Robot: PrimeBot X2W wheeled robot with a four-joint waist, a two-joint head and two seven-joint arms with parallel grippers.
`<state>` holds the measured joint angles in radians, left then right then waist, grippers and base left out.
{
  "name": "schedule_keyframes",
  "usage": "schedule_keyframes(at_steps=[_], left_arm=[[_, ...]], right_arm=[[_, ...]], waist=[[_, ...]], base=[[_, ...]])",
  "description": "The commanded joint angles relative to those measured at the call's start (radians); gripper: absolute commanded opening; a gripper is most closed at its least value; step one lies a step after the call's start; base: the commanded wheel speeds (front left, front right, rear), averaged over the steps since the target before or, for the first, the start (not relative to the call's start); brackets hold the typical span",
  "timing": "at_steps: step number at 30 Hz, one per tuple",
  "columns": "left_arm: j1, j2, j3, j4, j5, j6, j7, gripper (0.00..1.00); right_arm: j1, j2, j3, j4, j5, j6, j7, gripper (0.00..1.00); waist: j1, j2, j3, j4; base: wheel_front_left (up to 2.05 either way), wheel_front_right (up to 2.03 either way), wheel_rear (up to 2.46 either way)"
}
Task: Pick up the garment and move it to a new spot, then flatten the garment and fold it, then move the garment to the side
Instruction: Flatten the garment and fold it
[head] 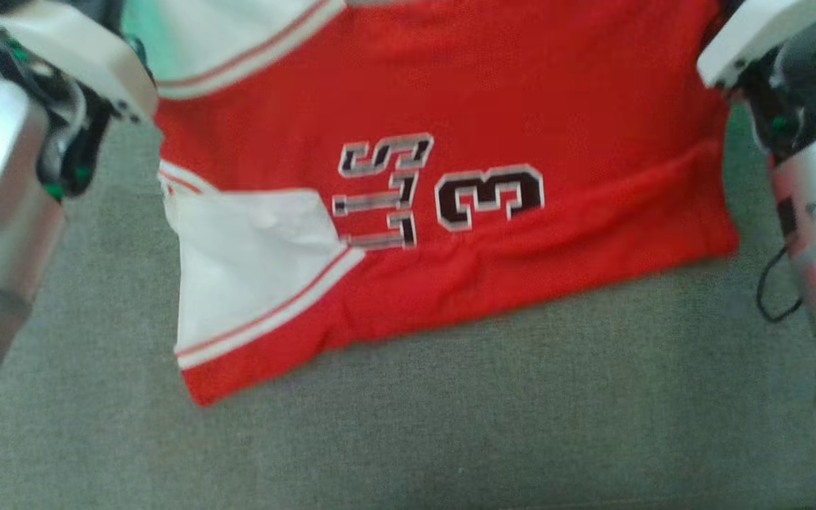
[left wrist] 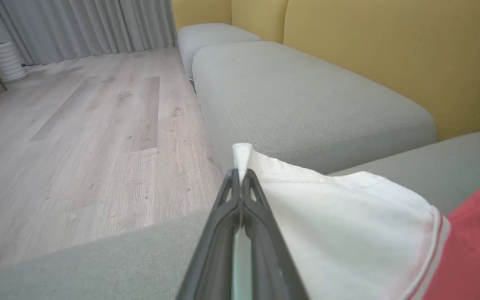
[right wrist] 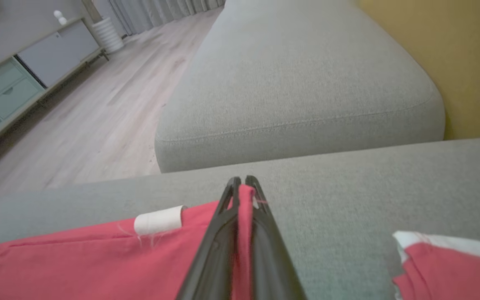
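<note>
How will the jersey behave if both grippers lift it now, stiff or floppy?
Probably floppy: the jersey lies in soft folds, so its middle should sag between the left gripper and right gripper. Likely light: the cloth pinched in each looks thin.

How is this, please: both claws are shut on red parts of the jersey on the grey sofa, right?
Not quite: the left claw is shut on a white part, as the left wrist view shows; the right claw does grip red jersey on the grey sofa.
</note>
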<state>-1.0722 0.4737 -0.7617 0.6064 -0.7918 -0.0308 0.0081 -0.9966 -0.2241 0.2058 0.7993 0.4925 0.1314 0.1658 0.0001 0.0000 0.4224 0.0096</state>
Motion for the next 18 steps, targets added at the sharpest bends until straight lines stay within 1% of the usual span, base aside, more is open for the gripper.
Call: schedule_keyframes(at_steps=[1,6,9,13,18], left_arm=[[-0.087,0.032,0.057,0.009,0.006,-0.001,-0.027,0.00],[-0.160,-0.010,0.067,0.098,0.015,-0.015,-0.094,0.00],[-0.177,-0.036,0.057,0.141,0.016,-0.037,-0.113,0.00],[-0.168,-0.051,0.030,0.179,0.019,-0.065,-0.125,0.00],[-0.121,-0.053,0.009,0.183,-0.014,-0.088,-0.115,0.00]], right_arm=[[-0.057,-0.010,0.007,-0.027,0.022,-0.001,-0.016,0.00],[-0.131,-0.011,0.009,0.020,0.061,-0.001,-0.054,0.00],[-0.146,-0.013,0.017,0.048,0.082,-0.001,-0.075,0.00],[-0.131,-0.023,0.040,0.070,0.116,-0.001,-0.096,0.00],[-0.084,-0.042,0.075,0.079,0.181,-0.001,-0.083,0.00]], waist=[[-0.0001,0.0000,0.010,-0.002],[-0.0001,0.0000,0.022,0.003],[-0.0001,0.0000,0.021,0.010],[-0.0001,0.0000,0.010,0.018],[-0.0001,0.0000,-0.023,0.027]], base=[[0.00,0.00,0.00],[0.00,0.00,0.00],[0.00,0.00,0.00],[0.00,0.00,0.00],[0.00,0.00,0.00]])
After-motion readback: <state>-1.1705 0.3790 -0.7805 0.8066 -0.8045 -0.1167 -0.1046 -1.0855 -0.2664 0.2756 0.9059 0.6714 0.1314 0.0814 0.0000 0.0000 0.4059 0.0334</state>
